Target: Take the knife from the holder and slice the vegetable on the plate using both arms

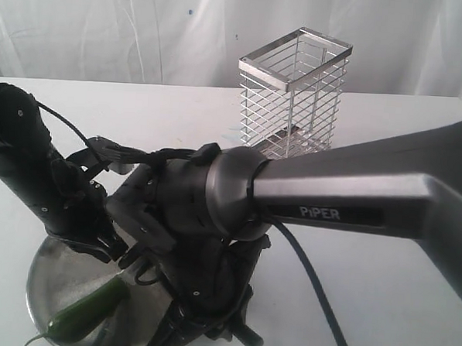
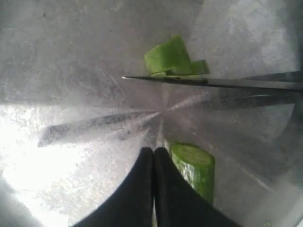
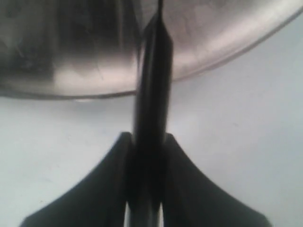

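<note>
In the left wrist view the black knife (image 2: 222,83) lies edge-on across the steel plate (image 2: 71,56), its tip pointing at the plate's middle. Cut green pieces (image 2: 173,56) sit just behind the blade. The vegetable (image 2: 194,166) shows its flat cut end right beside my left gripper (image 2: 154,151), whose fingers are shut together with nothing between them. My right gripper (image 3: 147,140) is shut on the knife (image 3: 152,85), which reaches over the plate's rim (image 3: 227,52). From the exterior, the vegetable (image 1: 88,309) lies on the plate (image 1: 43,283) under both arms.
The wire holder (image 1: 293,95) stands with something dark low in it at the back of the white table (image 1: 379,305). The right arm marked PiPER (image 1: 346,202) crosses from the right. The left arm (image 1: 30,162) leans in over the plate from the left.
</note>
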`<state>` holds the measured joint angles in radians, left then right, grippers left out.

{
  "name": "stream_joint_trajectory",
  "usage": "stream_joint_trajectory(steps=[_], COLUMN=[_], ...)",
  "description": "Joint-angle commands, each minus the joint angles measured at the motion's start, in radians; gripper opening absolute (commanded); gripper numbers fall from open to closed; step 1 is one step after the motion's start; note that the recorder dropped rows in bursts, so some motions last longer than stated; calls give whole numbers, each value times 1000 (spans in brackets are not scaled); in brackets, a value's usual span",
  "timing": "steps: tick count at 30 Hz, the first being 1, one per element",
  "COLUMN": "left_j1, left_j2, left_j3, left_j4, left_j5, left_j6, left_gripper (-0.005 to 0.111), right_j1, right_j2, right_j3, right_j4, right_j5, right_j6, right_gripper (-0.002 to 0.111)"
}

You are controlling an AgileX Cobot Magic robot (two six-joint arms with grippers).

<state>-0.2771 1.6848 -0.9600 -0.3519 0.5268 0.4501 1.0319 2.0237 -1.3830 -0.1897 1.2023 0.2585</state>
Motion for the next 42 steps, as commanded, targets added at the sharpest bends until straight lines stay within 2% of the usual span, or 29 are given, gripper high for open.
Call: stream_joint_trajectory(steps=[1,9,16,23,29,35,42], left_j1=[-4,-4,-4,-4,-4,-4,-4], left_j2=[-28,-112,-143,-149,-149,-149,-149], left_j3=[-1,-1,-1,-1,-1,-1,-1], left_j4=[-6,-4,-4,-4,-25,-28,-30], left_j5=[25,44,62,62,77,77,75], left_j6=[-8,-8,-15,-32,-32,-32,-32], left_gripper=[0,0,0,0,0,0,0], right_j1=[-6,-41,-99,-189,-247,-276,-276], right_j2=[-42,-48,-57,-50,-29,-1,31], right_j3=[-3,-2,-2,-2,-2,-2,-2], right_j4=[10,6,46,364,413,600,618], right_j5=[-22,-30,-131,-271,-326,-394,-420], right_j6=[13,17,33,-147,-159,-299,-301], right_gripper=[0,0,0,0,0,0,2])
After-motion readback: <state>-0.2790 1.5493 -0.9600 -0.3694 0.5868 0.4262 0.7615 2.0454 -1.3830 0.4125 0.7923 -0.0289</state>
